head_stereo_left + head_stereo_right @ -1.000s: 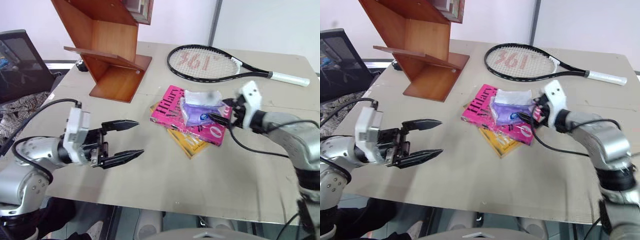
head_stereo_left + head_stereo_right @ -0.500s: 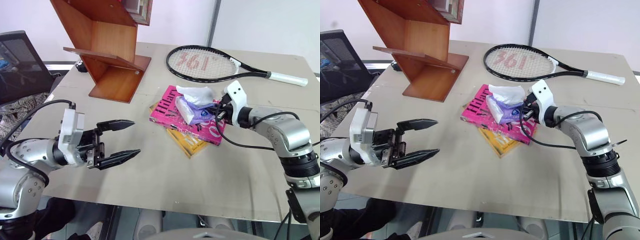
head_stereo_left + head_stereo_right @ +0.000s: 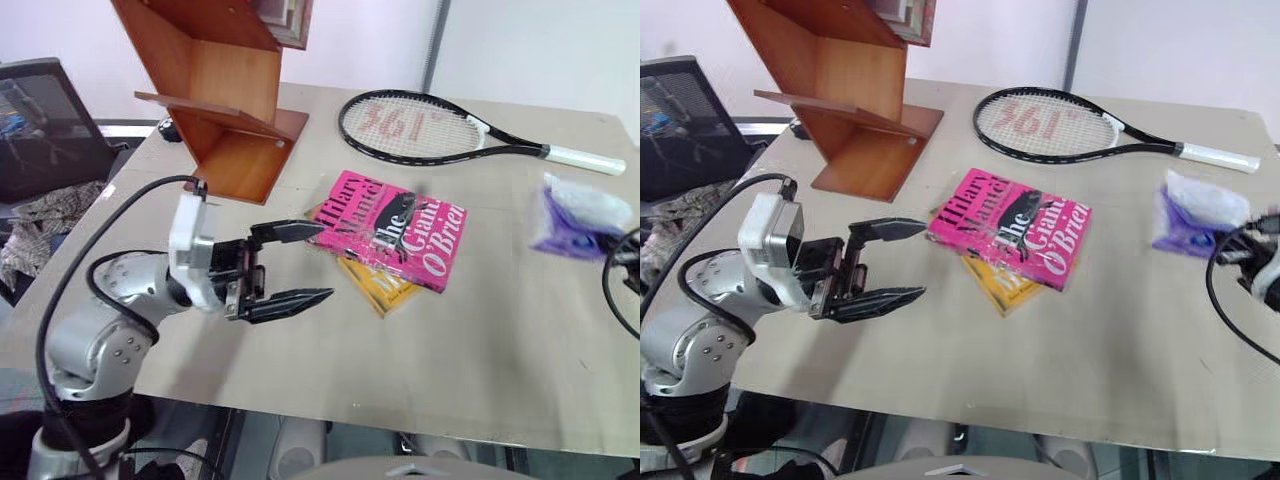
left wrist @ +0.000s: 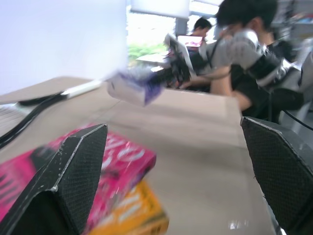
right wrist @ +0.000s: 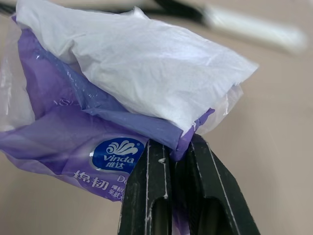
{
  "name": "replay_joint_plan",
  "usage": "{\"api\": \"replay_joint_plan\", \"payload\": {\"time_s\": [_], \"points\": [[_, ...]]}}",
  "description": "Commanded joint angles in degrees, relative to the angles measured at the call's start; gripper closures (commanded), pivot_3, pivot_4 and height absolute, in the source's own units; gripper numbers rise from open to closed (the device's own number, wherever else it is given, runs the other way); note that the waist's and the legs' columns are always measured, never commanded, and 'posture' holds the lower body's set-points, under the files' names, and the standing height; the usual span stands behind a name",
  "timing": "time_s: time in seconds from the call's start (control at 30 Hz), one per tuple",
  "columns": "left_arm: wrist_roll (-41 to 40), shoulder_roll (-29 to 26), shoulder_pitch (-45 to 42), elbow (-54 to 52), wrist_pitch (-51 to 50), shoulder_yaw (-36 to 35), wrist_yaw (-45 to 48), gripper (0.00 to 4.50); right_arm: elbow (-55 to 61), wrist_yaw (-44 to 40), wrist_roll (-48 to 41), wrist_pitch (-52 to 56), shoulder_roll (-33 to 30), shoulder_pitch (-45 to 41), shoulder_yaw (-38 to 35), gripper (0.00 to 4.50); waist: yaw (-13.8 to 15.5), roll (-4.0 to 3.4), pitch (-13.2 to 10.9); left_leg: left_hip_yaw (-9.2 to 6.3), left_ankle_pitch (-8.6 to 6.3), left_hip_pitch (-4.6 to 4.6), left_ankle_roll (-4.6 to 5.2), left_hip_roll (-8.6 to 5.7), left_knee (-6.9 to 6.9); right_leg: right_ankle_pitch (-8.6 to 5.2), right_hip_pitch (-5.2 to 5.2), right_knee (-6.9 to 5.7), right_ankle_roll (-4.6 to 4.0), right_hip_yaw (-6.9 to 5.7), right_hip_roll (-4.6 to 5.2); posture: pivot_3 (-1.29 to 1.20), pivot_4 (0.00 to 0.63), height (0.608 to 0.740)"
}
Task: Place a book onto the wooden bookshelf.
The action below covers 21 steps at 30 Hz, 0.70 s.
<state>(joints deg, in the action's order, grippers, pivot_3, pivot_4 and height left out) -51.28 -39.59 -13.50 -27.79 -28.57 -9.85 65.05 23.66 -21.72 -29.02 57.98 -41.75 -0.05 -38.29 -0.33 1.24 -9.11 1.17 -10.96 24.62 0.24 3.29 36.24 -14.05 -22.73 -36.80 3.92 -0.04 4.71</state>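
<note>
Here the right pincer [image 5: 168, 161] pinches a crinkly purple tissue pack [image 5: 98, 107]; left pincer [image 3: 300, 265] spread.

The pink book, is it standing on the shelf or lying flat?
Lying flat. The pink book rests cover up on a yellow book on the table, apart from the wooden bookshelf.

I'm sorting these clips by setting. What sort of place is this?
Probably an office or lab used for robot trials. A plain table holds staged oddments: a tennis racket, a wooden bookshelf and two books. People sit at desks behind, and an office chair stands beside the table.
</note>
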Motion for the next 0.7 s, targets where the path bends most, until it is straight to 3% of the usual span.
{"api": "replay_joint_plan", "payload": {"time_s": [0.03,0.1,0.3,0.33,0.37,0.43,0.53,0.6,0.7], "points": [[-1.4,1.54,-3.0,1.14,-0.66,2.88,1.03,0.0,-2.17,3.59,4.4,-2.51,0.4,0.78,1.18,4.14,-0.56,0.02,0.01,-0.04,0.0,-0.02,0.01,0.0,0.03,0.0,0.01,0.0,0.02,0.05,-0.06,0.0,0.15,0.74],[-1.05,2.17,-4.58,2.48,-0.7,3.9,1.48,0.0,-4.05,3.23,5.76,-4.05,-0.11,1.47,1.99,3.37,-0.66,0.0,0.01,-0.06,0.0,-0.04,0.01,0.0,0.07,0.0,0.01,-0.01,0.04,0.26,-0.21,0.0,0.15,0.74],[-1.19,2.0,-5.13,3.16,-1.67,4.27,1.45,0.0,0.36,-4.44,6.11,-5.43,-5.85,9.38,-0.97,0.44,-0.06,-0.03,0.0,-0.13,0.0,0.08,0.02,0.0,0.04,-0.01,-0.01,0.03,0.01,0.87,-0.64,0.0,0.15,0.74],[-0.88,1.62,-4.11,2.9,-1.67,4.07,1.48,0.0,2.66,-6.87,3.43,-4.21,-6.38,10.15,-2.59,0.05,-0.06,-0.02,0.0,-0.12,-0.01,0.1,0.02,-0.03,0.03,-0.04,-0.01,0.05,0.06,0.92,-0.64,0.0,0.15,0.74],[-0.66,1.28,-3.01,2.75,-1.65,3.73,1.37,0.0,5.14,-8.92,0.39,-2.87,-6.69,10.12,-4.18,0.05,-0.16,-0.02,0.0,-0.11,-0.03,0.09,0.04,-0.03,0.02,-0.06,-0.01,0.06,0.08,0.94,-0.65,0.0,0.15,0.74],[-0.29,0.69,-0.39,2.84,-1.23,2.62,0.88,0.0,10.64,-11.7,-5.94,0.55,-7.44,8.73,-4.72,0.69,-0.72,-0.01,-0.02,-0.08,-0.04,0.04,0.07,-0.01,0.0,-0.06,-0.02,0.07,0.09,1.02,-0.68,0.0,0.15,0.74],[0.7,-0.74,3.62,2.57,-0.35,0.86,1.11,0.0,15.77,-10.7,-12.12,4.13,-7.17,2.24,1.87,2.03,-1.08,0.05,-0.05,-0.1,-0.05,-0.04,0.07,0.07,0.0,-0.09,-0.02,0.06,0.14,1.0,-0.73,0.0,0.15,0.74],[0.48,-1.44,5.24,2.4,-0.58,-0.59,0.29,0.0,15.26,-8.23,-12.07,4.64,-5.05,-3.57,9.72,3.1,-1.12,0.15,-0.09,-0.15,-0.05,-0.11,0.06,0.09,0.02,-0.13,0.0,0.03,0.22,1.01,-0.76,0.0,0.15,0.74],[0.76,-2.56,6.01,2.39,-0.58,-1.8,-0.12,0.0,12.52,-6.52,-7.47,2.6,-4.43,-7.11,20.41,4.25,-0.31,0.24,-0.12,-0.2,-0.05,-0.03,0.04,0.07,0.07,-0.1,-0.08,0.07,0.17,0.99,-0.71,0.0,0.15,0.74]]}}
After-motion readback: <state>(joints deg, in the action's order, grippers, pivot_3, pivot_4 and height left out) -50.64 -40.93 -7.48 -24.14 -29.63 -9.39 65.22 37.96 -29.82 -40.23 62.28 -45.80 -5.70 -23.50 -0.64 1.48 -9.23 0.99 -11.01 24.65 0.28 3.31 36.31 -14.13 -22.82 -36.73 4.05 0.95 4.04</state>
